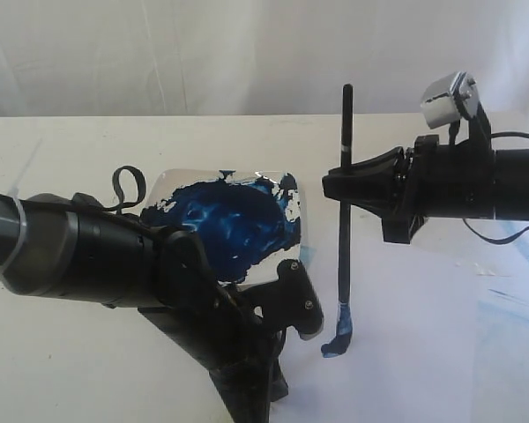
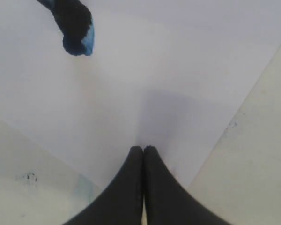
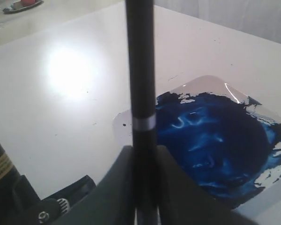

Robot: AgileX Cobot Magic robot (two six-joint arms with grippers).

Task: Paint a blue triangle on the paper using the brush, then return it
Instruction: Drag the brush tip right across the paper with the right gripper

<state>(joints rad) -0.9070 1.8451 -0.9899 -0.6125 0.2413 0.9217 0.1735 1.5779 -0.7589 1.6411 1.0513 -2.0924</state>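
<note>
The brush [image 1: 344,211] stands nearly upright with my right gripper [image 1: 344,189] shut on its black handle. Its blue-stained tip [image 1: 338,339] touches the white paper [image 1: 423,361], with a small blue mark under it. In the right wrist view the handle [image 3: 141,70] with its silver band rises between the shut fingers of the right gripper [image 3: 144,154]. My left gripper [image 1: 257,404] points down, shut and holding nothing. In the left wrist view the left gripper [image 2: 143,149] is down at the paper [image 2: 168,65] near its edge, with the brush tip [image 2: 77,35] beyond. No blue triangle is visible.
A square white plate [image 1: 169,183] smeared with dark blue paint sits left of the brush; the plate [image 3: 196,83] also shows in the right wrist view. Faint pale-blue streaks [image 1: 502,300] mark the table right of the paper. The cream table [image 1: 70,159] surrounds everything.
</note>
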